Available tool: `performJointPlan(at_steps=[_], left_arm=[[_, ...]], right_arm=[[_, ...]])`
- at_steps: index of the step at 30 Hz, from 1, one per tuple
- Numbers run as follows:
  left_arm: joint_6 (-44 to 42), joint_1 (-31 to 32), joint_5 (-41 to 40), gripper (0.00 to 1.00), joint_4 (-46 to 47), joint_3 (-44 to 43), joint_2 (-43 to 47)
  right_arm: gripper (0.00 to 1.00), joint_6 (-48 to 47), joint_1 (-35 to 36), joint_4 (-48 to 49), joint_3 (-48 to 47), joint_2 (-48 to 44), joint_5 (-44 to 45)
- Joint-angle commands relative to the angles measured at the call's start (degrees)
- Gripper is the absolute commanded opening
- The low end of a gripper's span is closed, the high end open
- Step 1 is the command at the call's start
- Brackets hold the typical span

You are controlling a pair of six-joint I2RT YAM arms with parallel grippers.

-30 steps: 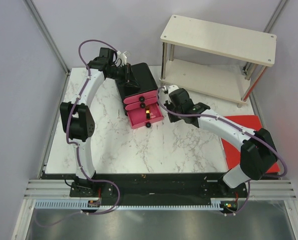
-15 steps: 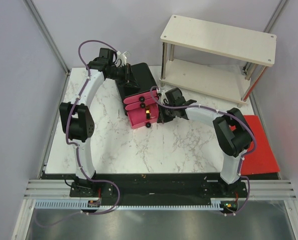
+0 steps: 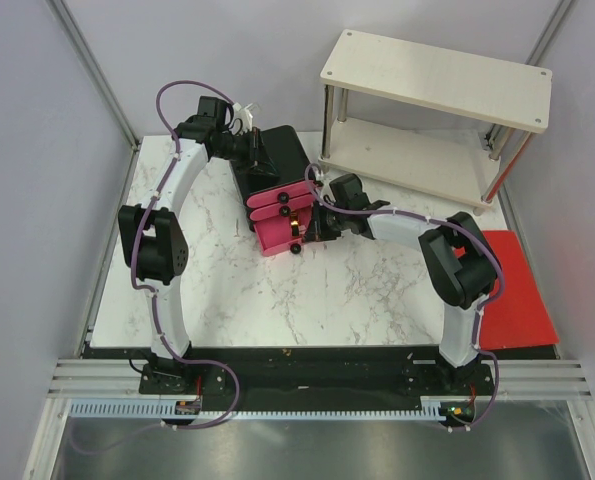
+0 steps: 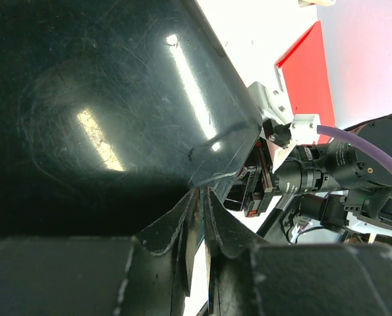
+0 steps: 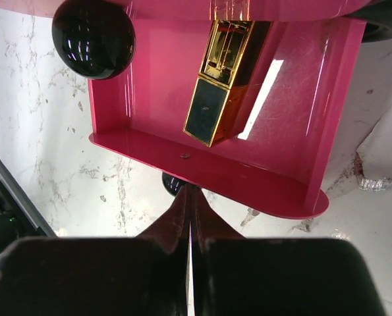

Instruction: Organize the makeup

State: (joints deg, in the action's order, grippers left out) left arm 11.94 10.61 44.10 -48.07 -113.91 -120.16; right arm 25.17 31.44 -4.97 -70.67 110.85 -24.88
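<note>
The gold-black tube (image 5: 225, 79) lies alone in the open bottom drawer (image 5: 156, 99), one of three pink drawers in the black box (image 3: 282, 155). The right gripper (image 5: 190, 194), pinched empty, noses at that drawer's front lip beside its knob (image 5: 169, 183). The left gripper (image 4: 201, 197) leans on the box, slightly open and empty. One white shelf rack (image 3: 437, 100) and one red mat (image 3: 527, 300) sit to the right.

Gold-black tube (image 5: 221, 82), lying flat, slightly angled, in open pink drawer (image 5: 153, 92)

gold-black tube (image 5: 212, 99) top hidden, knob (image 5: 172, 184) half hidden
</note>
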Motion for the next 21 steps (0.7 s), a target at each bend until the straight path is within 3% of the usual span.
performJointPlan(at_steps=[1,5,9,14,21], left_arm=[[-6.8,0.0,-15.4,0.19,-12.4,6.0,-7.3],[-6.8,0.0,-15.4,0.19,-12.4,6.1,-7.3],[-6.8,-0.1,-15.0,0.19,-12.4,6.0,-7.4],[-6.8,0.0,-15.2,0.19,-12.3,6.1,-7.1],[-6.8,-0.1,-15.1,0.19,-12.3,6.2,-7.0]], right_arm=[[0.0,3.5,-0.3,3.1,-0.5,-0.8,1.9],[0.0,5.7,-0.3,-0.2,-1.3,0.3,6.5],[0.0,13.1,-0.8,0.7,-2.7,3.4,4.9],[0.0,23.8,-0.9,7.9,-3.2,6.7,2.9],[0.0,30.3,-1.1,12.9,-5.4,9.6,3.8]])
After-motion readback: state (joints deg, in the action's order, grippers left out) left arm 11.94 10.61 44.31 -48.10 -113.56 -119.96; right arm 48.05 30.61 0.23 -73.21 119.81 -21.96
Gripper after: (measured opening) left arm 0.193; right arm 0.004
